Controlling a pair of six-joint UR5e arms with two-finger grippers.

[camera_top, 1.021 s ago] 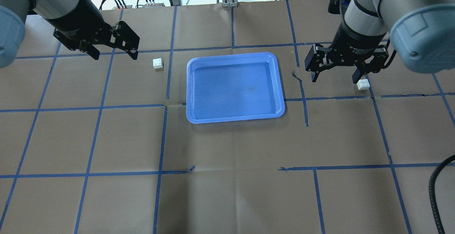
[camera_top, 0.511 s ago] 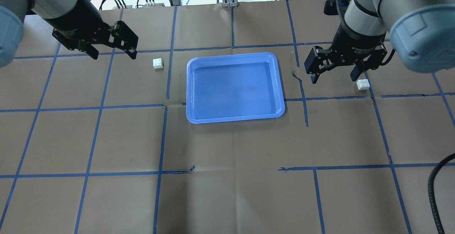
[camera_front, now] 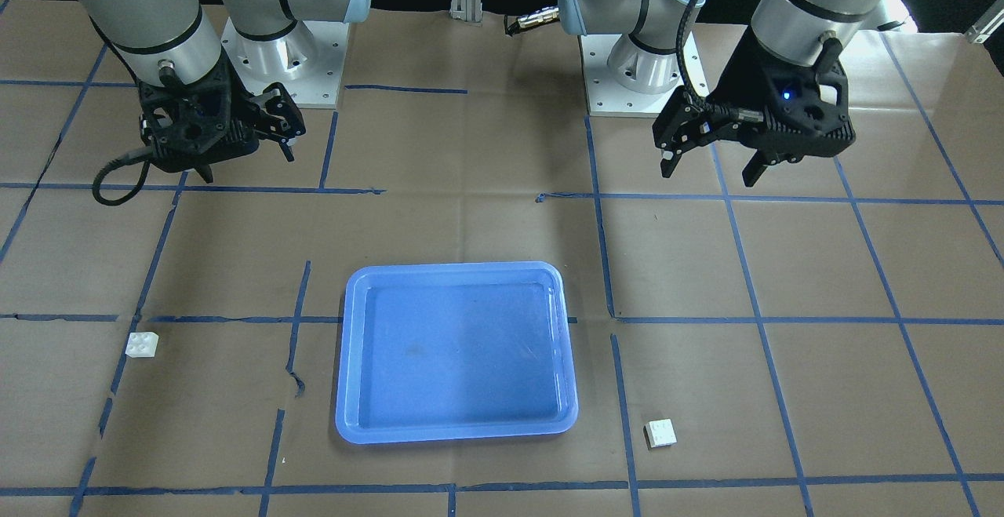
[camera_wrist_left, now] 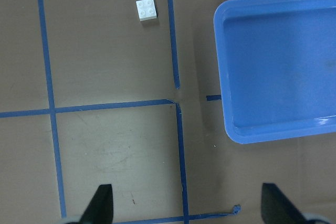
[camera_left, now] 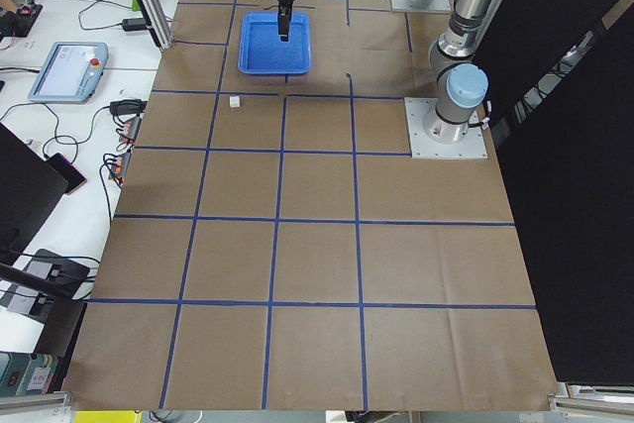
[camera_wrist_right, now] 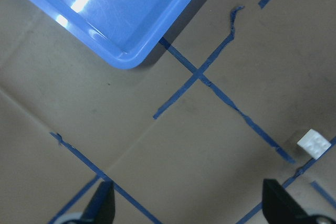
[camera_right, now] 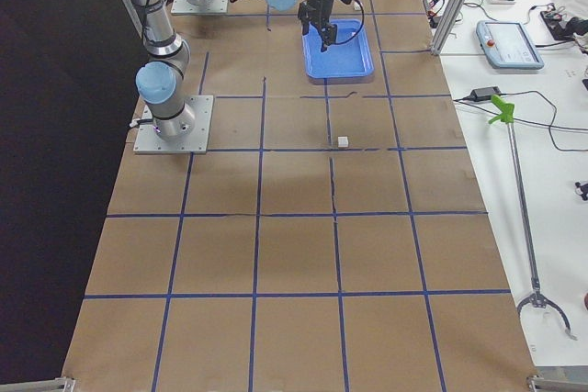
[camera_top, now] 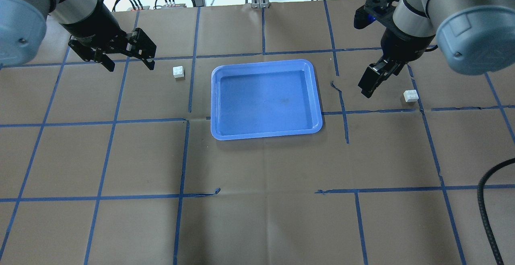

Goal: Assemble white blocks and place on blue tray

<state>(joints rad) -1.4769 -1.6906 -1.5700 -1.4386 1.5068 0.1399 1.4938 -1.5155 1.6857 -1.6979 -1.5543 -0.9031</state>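
The left claw [camera_top: 129,62] hangs open above the brown paper-covered bench [camera_top: 257,224]. One studded white block [camera_top: 178,72] sits just left of the glossy, round-cornered blue tray [camera_top: 265,135]. The other white block [camera_top: 410,95] lies well right of it, beside blue tape lines [camera_top: 427,136], near the open right claw [camera_wrist_right: 189,200]. Both blocks rest on the bench.

We see bright, even overhead light; glare spots gleam on the blue tray [camera_wrist_right: 131,3], a soft shadow edges it, and focus is sharp.
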